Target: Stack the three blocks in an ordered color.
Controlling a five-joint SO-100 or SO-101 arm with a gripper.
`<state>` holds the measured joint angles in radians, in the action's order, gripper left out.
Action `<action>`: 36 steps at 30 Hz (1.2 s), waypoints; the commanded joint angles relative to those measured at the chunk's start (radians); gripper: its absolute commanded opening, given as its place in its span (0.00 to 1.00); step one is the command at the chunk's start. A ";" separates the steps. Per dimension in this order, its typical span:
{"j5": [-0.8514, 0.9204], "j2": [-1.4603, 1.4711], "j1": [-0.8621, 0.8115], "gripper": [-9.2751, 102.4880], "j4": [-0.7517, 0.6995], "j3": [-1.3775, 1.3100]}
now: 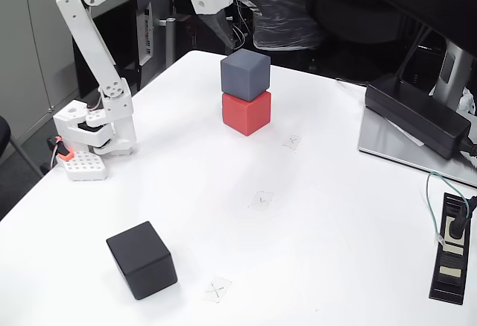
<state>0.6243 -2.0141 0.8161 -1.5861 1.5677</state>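
A slate grey block (246,72) sits on top of a red block (247,113) at the far middle of the white table (320,214). The black block (141,259) rests alone near the table's front left, slightly turned. My white arm rises from its base (97,132) at the left edge and reaches across the top of the fixed view. Its gripper (219,1) hangs above and a little left of the grey block, apart from it. The jaws blend into the cluttered background, but they are open.
A long black power brick (417,113) lies on a grey monitor stand (387,147) at the right. A black socket strip (452,248) with a cable sits at the right edge. Faint tape crosses (261,199) mark the tabletop. A dark bag (287,20) stands behind the stack.
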 commanded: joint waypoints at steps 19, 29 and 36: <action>0.591 -0.367 -1.011 0.43 0.008 0.278; 1.078 -0.379 -1.522 0.43 0.014 0.362; 1.336 -0.377 -1.755 0.43 0.120 0.434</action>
<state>1.8868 -2.3777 -0.8866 -1.5263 1.9850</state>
